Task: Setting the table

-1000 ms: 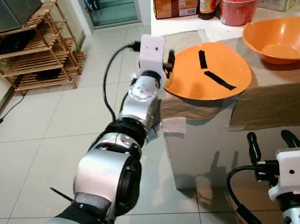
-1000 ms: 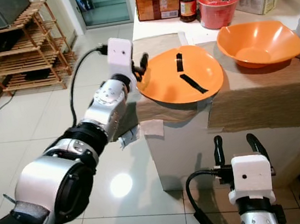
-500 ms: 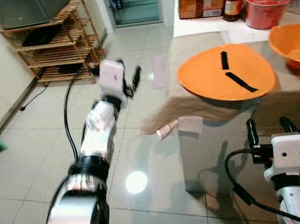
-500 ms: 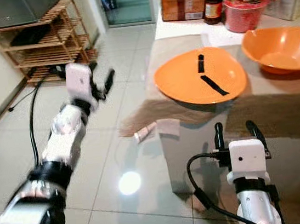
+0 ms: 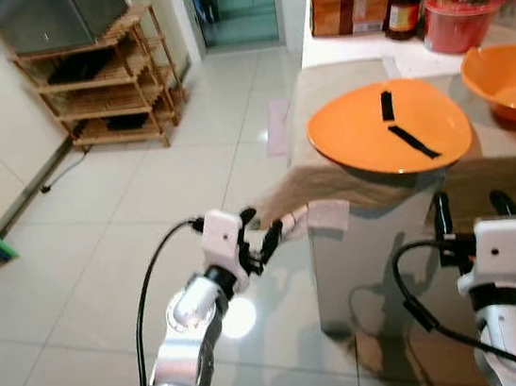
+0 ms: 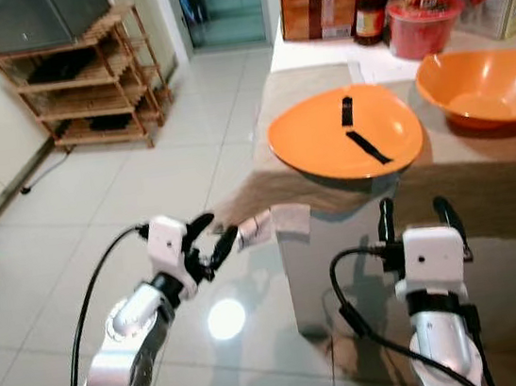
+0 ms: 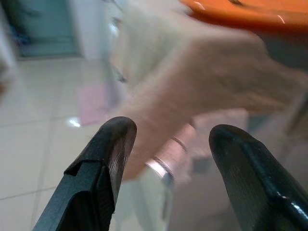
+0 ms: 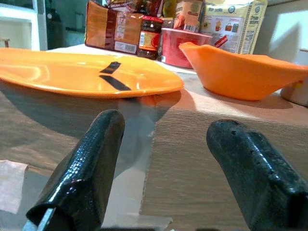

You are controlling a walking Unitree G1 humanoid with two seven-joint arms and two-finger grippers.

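Orange plate [image 5: 388,128] lies at the table [image 6: 484,173] corner, on the brown cloth [image 5: 286,189], its edge overhanging; bowl [image 6: 480,89] beside it. Likely light, stiff, slick plastic: pinch the overhanging rim. Left gripper [image 5: 256,239] hangs spread, low over glossy floor tiles [image 5: 78,274]; right gripper [image 6: 415,217] spread, level with the table edge. Wooden shelves [image 5: 106,89] behind.

Open tiled floor [image 5: 101,233] left; table [image 6: 486,191] blocks right.
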